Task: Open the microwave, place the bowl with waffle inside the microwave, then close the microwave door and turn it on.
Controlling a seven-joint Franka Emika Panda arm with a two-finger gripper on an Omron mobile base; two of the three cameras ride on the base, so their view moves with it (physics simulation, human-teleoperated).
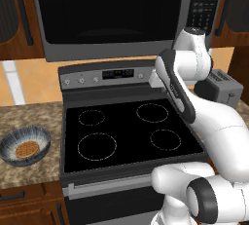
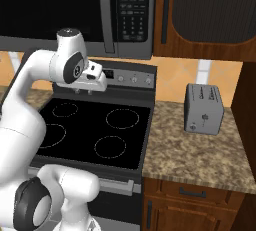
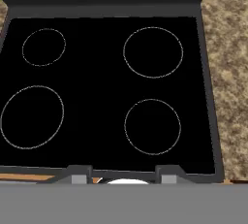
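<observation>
The microwave (image 1: 112,14) hangs above the stove with its black glass door (image 2: 50,5) shut; the vertical handle (image 2: 103,12) runs beside the button panel (image 2: 132,15). On the left counter sits the streaked blue-grey bowl (image 1: 38,135), holding the small golden waffle (image 1: 26,149). My gripper (image 2: 83,92) hovers over the cooktop, pointing down, far to the right of the bowl. In the hand view the gripper (image 3: 123,174) is open, its two tips wide apart with nothing between them.
The black glass cooktop (image 3: 97,97) with its ringed burners lies under the hand, with the stove's control panel (image 1: 104,75) behind. A small grey toaster (image 2: 202,109) stands on the right granite counter (image 2: 190,150). Wooden cabinets (image 2: 210,10) flank the microwave.
</observation>
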